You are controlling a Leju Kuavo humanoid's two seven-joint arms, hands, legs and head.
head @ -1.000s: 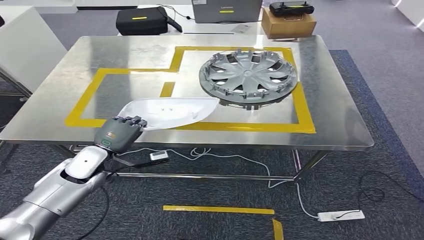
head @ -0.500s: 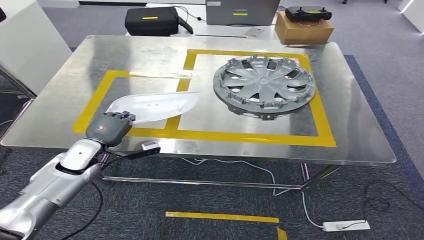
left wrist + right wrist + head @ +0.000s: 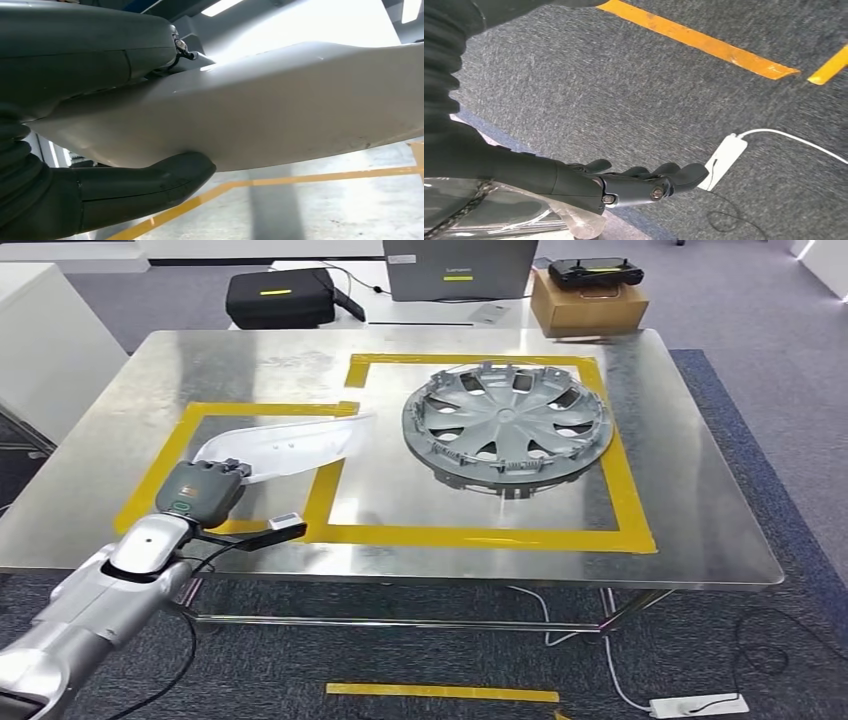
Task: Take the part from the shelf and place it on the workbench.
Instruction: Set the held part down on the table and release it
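Note:
The part (image 3: 285, 443) is a long white curved shell. My left hand (image 3: 200, 494) grips its near end and holds it just above the steel workbench (image 3: 150, 370), over the left yellow-taped rectangle (image 3: 155, 462). In the left wrist view the part (image 3: 290, 105) spans the picture, with the thumb (image 3: 145, 182) under it and the yellow tape below. My right hand (image 3: 629, 182) hangs over the carpet floor, its fingers loosely stretched out and holding nothing.
A grey hubcap (image 3: 505, 422) lies in the right taped rectangle, close to the part's far tip. Behind the bench are a black case (image 3: 280, 297), a laptop (image 3: 458, 265) and a cardboard box (image 3: 590, 300). A white cabinet (image 3: 40, 350) stands at the left.
The view has shifted a little. My left hand has carried the part farther in over the bench and leftward, away from the hubcap, from across the front tape into the left rectangle.

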